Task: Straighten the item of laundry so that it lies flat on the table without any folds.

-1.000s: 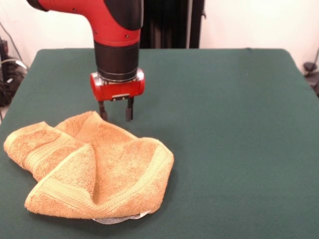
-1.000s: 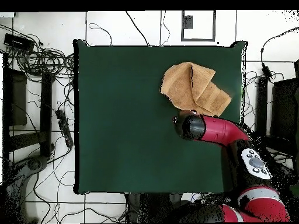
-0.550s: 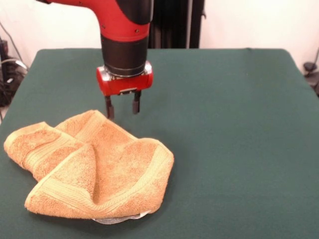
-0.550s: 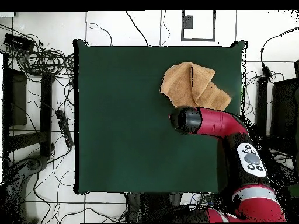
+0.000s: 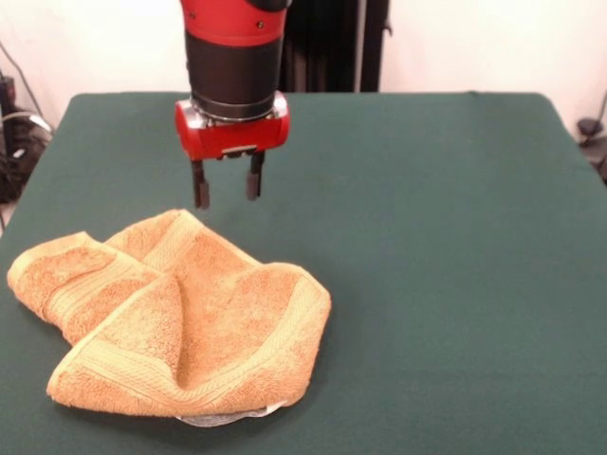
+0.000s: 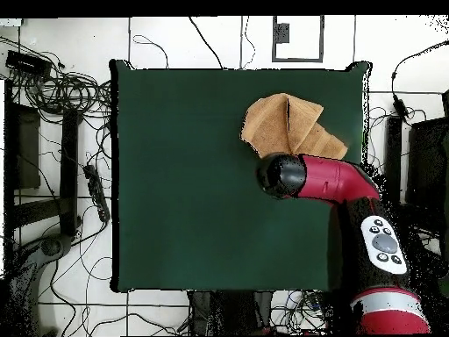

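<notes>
The orange-tan towel (image 5: pixel 171 318) lies crumpled at the front left of the green table (image 5: pixel 427 246), with several folded-over layers and a bit of white label (image 5: pixel 218 417) peeking out under its near edge. My gripper (image 5: pixel 228 188) hangs open above the table just behind the towel's far corner, holding nothing. In the overhead view the towel (image 6: pixel 282 127) sits near the table's upper right, and the arm's wrist (image 6: pixel 281 175) covers the gripper and part of the towel's lower edge.
The rest of the table (image 6: pixel 184 175) is bare green felt. Cables and equipment (image 6: pixel 53 132) lie on the floor beyond the table's left edge in the overhead view.
The gripper has risen from the towel's far corner and shifted slightly, still open. The towel has not moved.
</notes>
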Available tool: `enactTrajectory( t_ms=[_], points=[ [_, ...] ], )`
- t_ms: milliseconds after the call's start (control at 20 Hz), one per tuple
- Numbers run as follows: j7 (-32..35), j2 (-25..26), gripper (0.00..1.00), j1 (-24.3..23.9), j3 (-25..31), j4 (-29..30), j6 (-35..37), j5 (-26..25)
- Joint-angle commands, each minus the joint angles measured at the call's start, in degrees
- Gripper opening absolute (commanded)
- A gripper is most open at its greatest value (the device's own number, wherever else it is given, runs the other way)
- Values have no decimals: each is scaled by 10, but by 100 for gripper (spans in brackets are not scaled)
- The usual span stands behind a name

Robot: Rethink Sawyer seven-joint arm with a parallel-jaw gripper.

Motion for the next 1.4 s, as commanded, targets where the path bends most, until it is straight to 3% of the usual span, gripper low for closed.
enactTrajectory(
  t_ms=[50,400,1000,1400],
  points=[
    [8,23,100,12,32,-38,71,-13],
    [-19,58,100,-5,51,-74,60,-18],
    [-28,93,100,-34,79,-74,1,-27],
    [-2,99,100,-38,79,-59,-2,-17]
  ],
)
